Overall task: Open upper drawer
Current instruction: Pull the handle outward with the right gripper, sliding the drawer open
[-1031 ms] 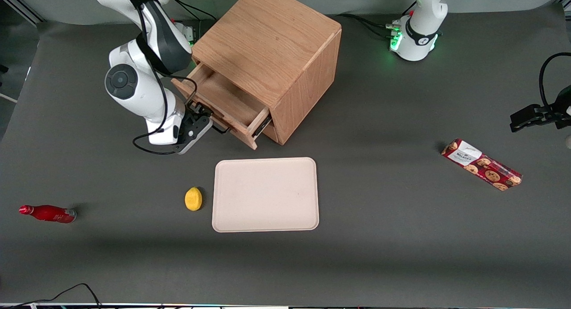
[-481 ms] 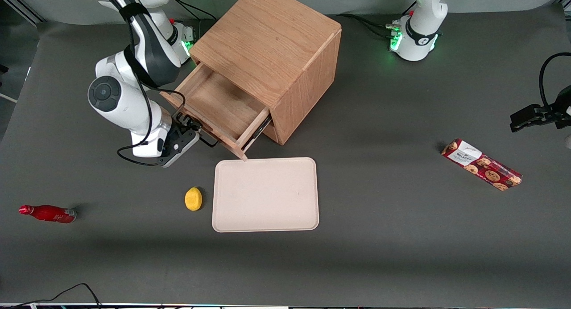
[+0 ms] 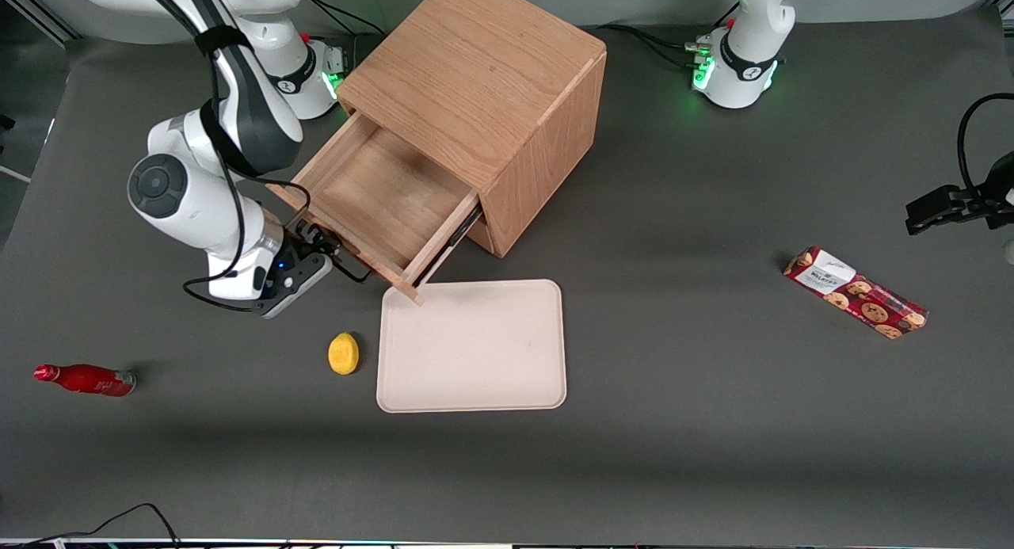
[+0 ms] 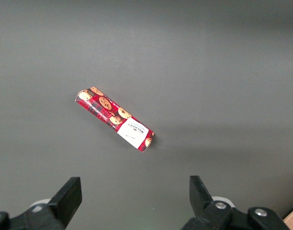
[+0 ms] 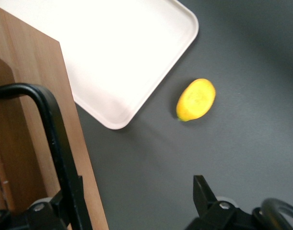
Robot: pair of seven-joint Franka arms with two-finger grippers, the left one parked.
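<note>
Your gripper (image 5: 136, 191) stands with its jaws spread wide, clenched on nothing; the black bar handle (image 5: 52, 134) sits between them, close against one finger. It hangs in front of the upper drawer (image 3: 380, 200), which is drawn well out of the oak cabinet (image 3: 475, 74), bare floor showing. If you want more travel, pull straight along the runners and low. The drawer's front corner reaches the tray (image 3: 471, 347). A lemon (image 3: 343, 352) lies beside that tray on the grey table (image 3: 713, 454); a red bottle (image 3: 83, 379) lies toward your working end and a cookie pack (image 3: 855, 292) toward the parked arm's.
</note>
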